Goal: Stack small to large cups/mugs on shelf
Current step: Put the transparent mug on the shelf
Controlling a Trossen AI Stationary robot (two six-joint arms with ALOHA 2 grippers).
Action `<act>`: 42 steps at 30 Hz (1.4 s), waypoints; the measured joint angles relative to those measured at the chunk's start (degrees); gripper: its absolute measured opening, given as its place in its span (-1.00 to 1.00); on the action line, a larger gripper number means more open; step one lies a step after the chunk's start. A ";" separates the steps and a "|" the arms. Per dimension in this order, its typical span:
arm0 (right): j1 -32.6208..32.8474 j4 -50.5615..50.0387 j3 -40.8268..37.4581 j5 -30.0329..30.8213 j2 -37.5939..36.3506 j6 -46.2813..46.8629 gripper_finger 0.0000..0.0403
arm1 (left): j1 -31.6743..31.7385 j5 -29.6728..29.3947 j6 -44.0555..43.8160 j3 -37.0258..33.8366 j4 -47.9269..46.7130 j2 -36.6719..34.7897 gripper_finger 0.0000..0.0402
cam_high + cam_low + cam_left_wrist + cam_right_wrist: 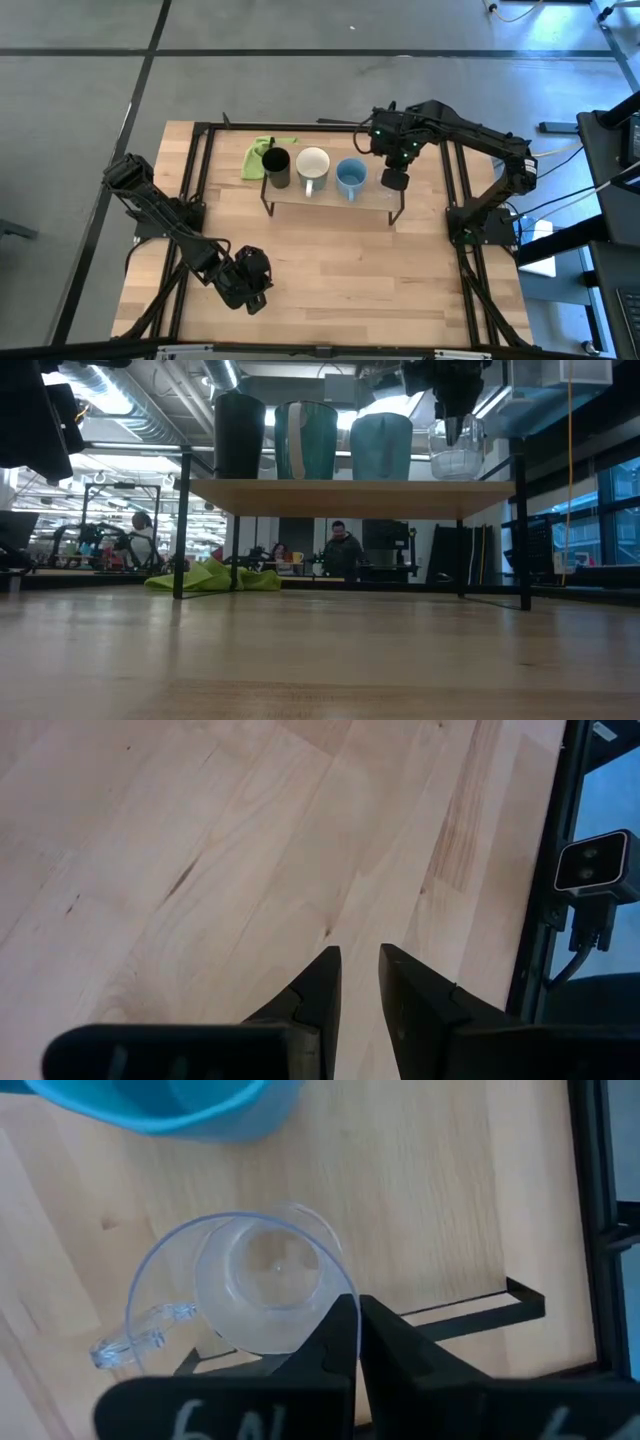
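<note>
The shelf (330,207) holds a row of cups on its board: the black cup (276,167), the white handled mug (313,165), the light blue mug (351,177) and, at the right end, the clear cup (240,1295). My right gripper (395,180) stands over the clear cup and is shut on it. In the low view the clear cup (457,455) sits at the board's top; whether its base touches the board (350,486) I cannot tell. My left gripper (250,285) hovers over the table's near-left part, open by a narrow gap, touching nothing. My right gripper pinches the clear cup's rim (347,1292) between its two fingers, one finger inside the cup and one outside, on the side away from the handle (135,1335). The fingers come from above, pointing down. The cup is upright below them.
A green cloth (258,155) lies on the table behind the shelf's left end. Black frame rails (196,170) run along the table's left and right sides. Bare wood (340,270) stretches between the shelf and the near edge. People show in the room beyond (343,550).
</note>
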 joint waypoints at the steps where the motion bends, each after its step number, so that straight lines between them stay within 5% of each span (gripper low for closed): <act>1: 0.15 0.12 0.00 -0.02 0.00 0.10 -0.95 | 0.01 0.00 0.00 0.00 0.00 0.00 -0.67; 31: 1.50 1.21 -0.02 0.91 0.31 2.62 -0.94 | -0.01 0.02 -0.12 -0.01 -0.02 0.00 -0.67; 42: 1.52 1.17 -0.02 0.88 0.31 2.87 -0.78 | -0.01 0.02 0.02 -0.02 0.00 0.00 -0.67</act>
